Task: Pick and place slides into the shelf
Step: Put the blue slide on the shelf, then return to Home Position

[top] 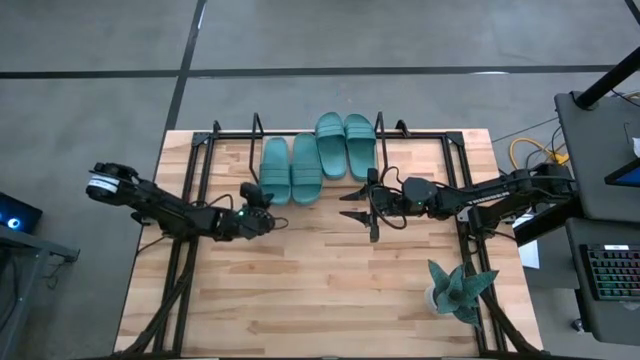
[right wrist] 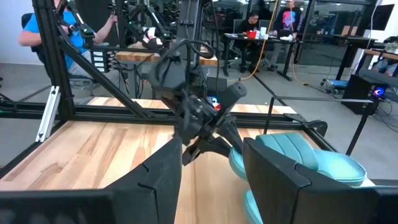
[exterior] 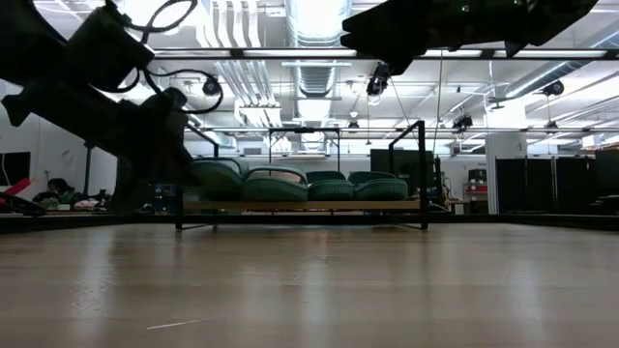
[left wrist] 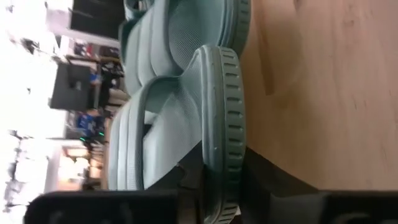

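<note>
Four teal slides lie side by side, soles down, at the shelf (top: 215, 135) along the table's far edge. The right pair (top: 345, 145) sits farther back than the left pair (top: 290, 170). In the low view all four (exterior: 290, 184) show on the shelf's wooden board (exterior: 300, 205). My left gripper (top: 260, 197) is rolled on its side at the heel of the leftmost slide (top: 275, 170) and is shut on it. My right gripper (top: 362, 208) hangs open above the table, just near of the right pair's heels, touching nothing. My left gripper holds the leftmost slide by its heel end (left wrist: 221, 155), pinched between the two fingers. One finger (left wrist: 186, 180) lies on the footbed and the other (left wrist: 267, 180) against the sole. The fingers come in level from the table's near-left. Whether the heel is lifted I cannot tell.
A teal spiky ornament (top: 455, 290) stands near the table's near-right corner. The shelf's upright black rods (exterior: 423, 174) frame the slides. Bare wooden tabletop (top: 320, 280) spreads near of both grippers. In the right wrist view, people and desks show in the room beyond.
</note>
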`<action>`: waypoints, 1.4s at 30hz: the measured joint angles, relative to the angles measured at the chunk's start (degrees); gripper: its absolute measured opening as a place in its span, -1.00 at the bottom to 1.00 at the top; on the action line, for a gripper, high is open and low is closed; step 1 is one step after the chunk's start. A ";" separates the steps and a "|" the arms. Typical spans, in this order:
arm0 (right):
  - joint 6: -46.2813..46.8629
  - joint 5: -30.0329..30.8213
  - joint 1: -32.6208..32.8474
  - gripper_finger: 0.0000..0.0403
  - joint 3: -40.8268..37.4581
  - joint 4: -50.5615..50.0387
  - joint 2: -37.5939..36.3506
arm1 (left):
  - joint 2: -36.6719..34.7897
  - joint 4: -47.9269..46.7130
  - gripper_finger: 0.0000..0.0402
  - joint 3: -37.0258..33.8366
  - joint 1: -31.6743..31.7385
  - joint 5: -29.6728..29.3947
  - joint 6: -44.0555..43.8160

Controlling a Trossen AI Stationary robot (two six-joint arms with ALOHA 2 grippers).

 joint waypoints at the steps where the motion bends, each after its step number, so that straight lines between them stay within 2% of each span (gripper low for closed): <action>1: 0.01 0.00 0.01 -0.21 0.00 -0.01 0.00 | 0.11 -0.15 -0.72 -0.07 0.56 0.83 -1.06; 7: 0.01 0.00 0.01 -0.20 0.00 -0.03 0.00 | -0.16 -0.39 -0.41 -0.11 2.81 8.74 -2.29; 12: 0.02 -0.02 0.00 -0.21 0.00 -0.05 0.00 | -0.60 -0.51 -0.18 -0.09 3.99 11.00 -2.91; 16: 0.02 -0.02 -0.01 -0.20 0.00 -0.18 0.00 | -0.97 -1.85 0.00 -0.09 4.59 12.85 -7.26; 23: 0.04 -0.02 0.01 -0.21 0.00 -0.25 0.04 | -3.30 -10.25 0.27 0.91 4.45 13.37 -17.19; 28: 0.06 -0.02 0.01 -0.20 0.00 -0.49 0.04 | -6.28 -10.48 0.34 2.68 4.43 15.77 -17.27; 36: 0.06 -0.02 0.00 -0.20 0.00 -1.82 0.07 | -13.99 -14.53 0.35 4.74 4.41 25.06 -19.51; 38: 0.06 -0.03 0.01 -0.20 0.00 -1.82 0.07 | -16.45 -14.45 0.35 5.41 4.43 28.82 -21.52; 42: 0.06 -0.04 0.01 -0.21 0.00 -1.82 0.07 | -20.95 -13.30 0.33 6.67 4.41 41.07 -28.72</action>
